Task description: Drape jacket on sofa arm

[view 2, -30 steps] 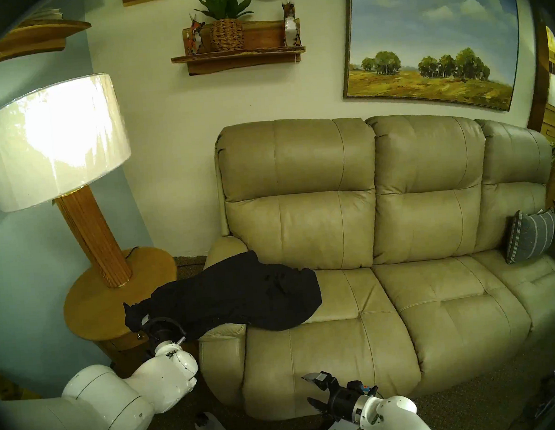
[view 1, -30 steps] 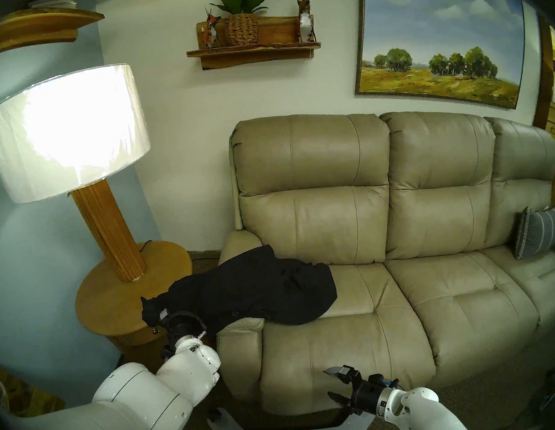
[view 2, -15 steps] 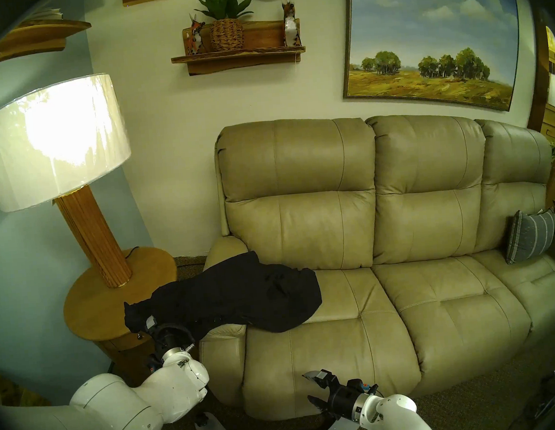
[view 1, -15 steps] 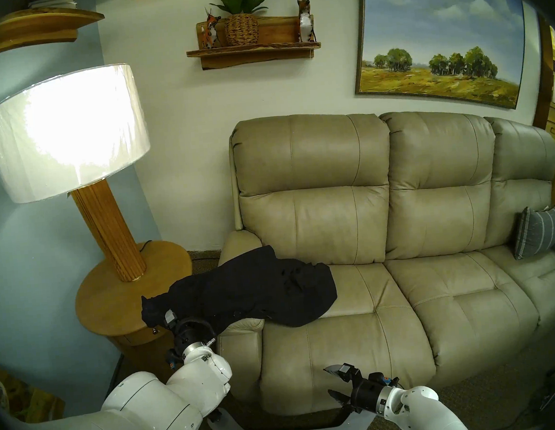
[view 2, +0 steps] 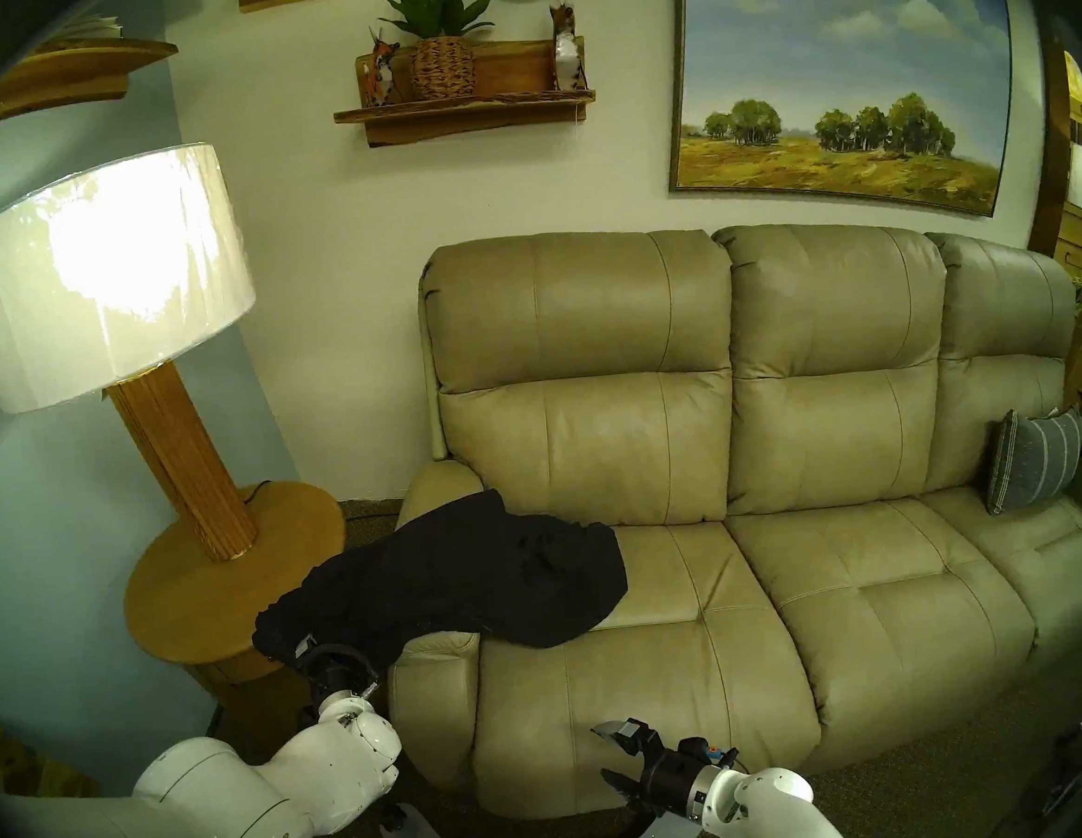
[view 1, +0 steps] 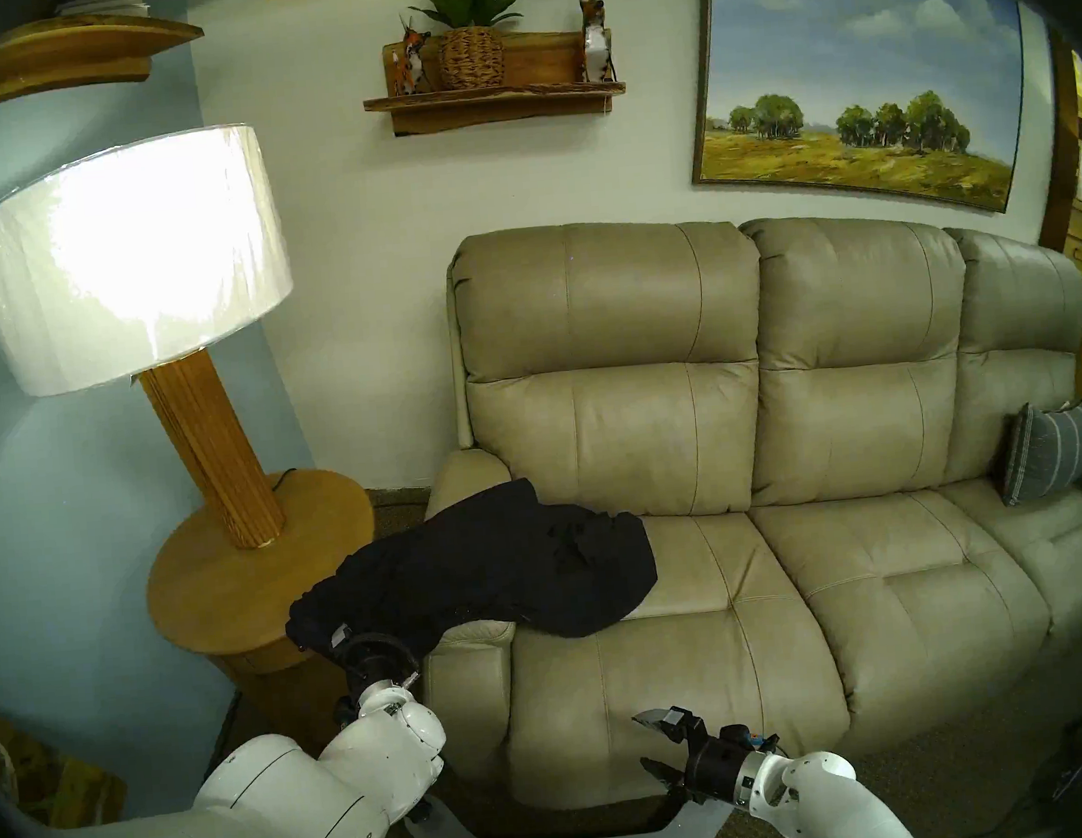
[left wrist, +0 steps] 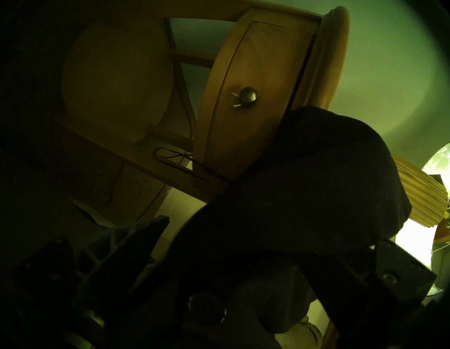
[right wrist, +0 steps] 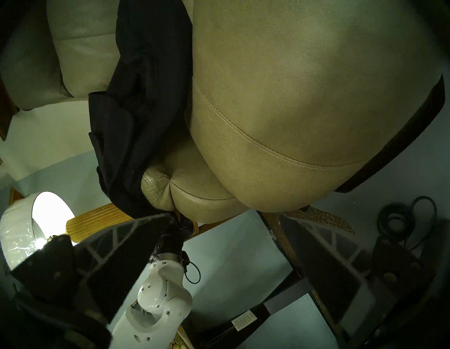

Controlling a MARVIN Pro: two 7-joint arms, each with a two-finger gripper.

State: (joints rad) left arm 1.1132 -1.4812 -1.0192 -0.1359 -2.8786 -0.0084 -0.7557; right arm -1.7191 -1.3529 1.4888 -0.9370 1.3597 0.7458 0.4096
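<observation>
Lower left of the head view: large matte black soft fabric jacket [view 1: 505, 573] lies across the padded beige-tan leather sofa arm [view 1: 472, 640] | limp, light, likely to slide; pinch a bunched edge | left gripper [view 1: 323, 642] jaws spread wide, cloth between them unpinched | right gripper [view 1: 648, 752] jaws spread, empty

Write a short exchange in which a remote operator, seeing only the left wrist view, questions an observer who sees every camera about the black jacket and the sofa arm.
Operator: I see dark cloth across my left gripper and a drawer knob. Where does the rest of the jacket lie?
Observer: It lies across the sofa arm. One end is on the seat cushion and the other hangs off the outer side by the round table.
Operator: Is the right gripper helping?
Observer: No. It is open and empty, low in front of the sofa, apart from the jacket.
</observation>
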